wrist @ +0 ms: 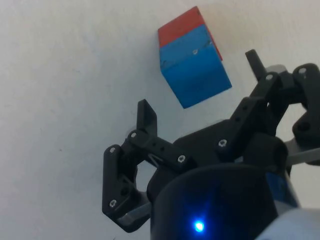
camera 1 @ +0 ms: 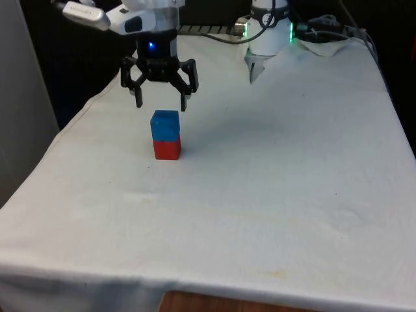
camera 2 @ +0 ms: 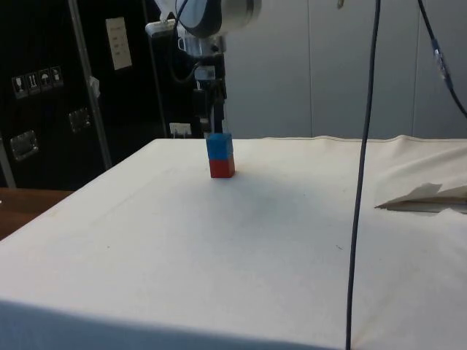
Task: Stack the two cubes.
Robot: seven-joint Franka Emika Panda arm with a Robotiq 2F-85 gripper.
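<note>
A blue cube rests squarely on a red cube on the white cloth, towards the front view's left. The side view shows the same stack, blue cube over red cube. My gripper hangs open just above and slightly behind the stack, with nothing between its fingers. In the wrist view the blue cube covers most of the red cube, and the two black fingers stand apart, clear of the cubes.
The table under its white cloth stretches wide to the front view's right of the stack. A black cable hangs down in the side view's foreground. Crumpled cloth lies at that view's right edge.
</note>
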